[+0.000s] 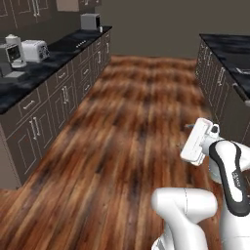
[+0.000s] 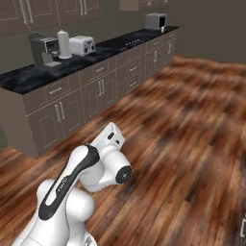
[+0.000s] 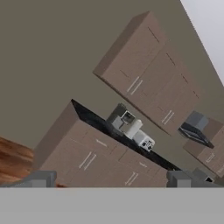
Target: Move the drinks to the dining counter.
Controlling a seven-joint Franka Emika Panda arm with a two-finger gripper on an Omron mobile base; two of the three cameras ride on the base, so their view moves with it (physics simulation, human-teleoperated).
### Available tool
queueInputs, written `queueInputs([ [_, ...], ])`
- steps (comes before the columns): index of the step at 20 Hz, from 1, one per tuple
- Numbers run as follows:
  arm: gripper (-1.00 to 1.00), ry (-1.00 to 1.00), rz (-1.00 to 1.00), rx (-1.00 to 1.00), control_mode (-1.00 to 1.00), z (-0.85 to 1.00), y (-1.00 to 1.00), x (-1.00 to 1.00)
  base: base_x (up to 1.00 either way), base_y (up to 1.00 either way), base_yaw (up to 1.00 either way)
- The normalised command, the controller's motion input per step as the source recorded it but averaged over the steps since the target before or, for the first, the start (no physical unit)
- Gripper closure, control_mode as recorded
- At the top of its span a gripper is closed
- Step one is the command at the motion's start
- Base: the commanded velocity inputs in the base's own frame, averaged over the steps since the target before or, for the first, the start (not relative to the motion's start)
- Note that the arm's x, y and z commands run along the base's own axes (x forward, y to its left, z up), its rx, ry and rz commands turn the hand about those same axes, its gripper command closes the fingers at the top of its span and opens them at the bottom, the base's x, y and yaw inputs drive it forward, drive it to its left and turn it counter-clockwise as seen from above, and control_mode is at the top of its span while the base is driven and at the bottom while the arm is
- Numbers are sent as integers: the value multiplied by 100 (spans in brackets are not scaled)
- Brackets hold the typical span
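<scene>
We see flat, even, dim rendered light with no clear source; soft blur throughout, no glare, faint shadows, far cabinets beyond the gripper [image 3: 109, 183] coarse.

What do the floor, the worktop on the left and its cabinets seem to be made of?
Floor: glossy wood planks, streaked brown grain. Worktop: likely polished black marble, with faint pale veins. Cabinets: probably matt brown painted wood, panelled doors with thin metal-looking handles.
</scene>
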Motion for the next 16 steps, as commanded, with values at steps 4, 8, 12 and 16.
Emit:
queueInputs([
  [4, -100, 0, 0, 0, 100, 0, 0, 0, 66, 64, -3],
  [8, -100, 0, 0, 0, 100, 0, 0, 0, 87, 41, -3],
  [12, -100, 0, 0, 0, 100, 0, 0, 0, 100, 11, -2],
  [16, -100, 0, 0, 0, 100, 0, 0, 0, 100, 0, 0],
])
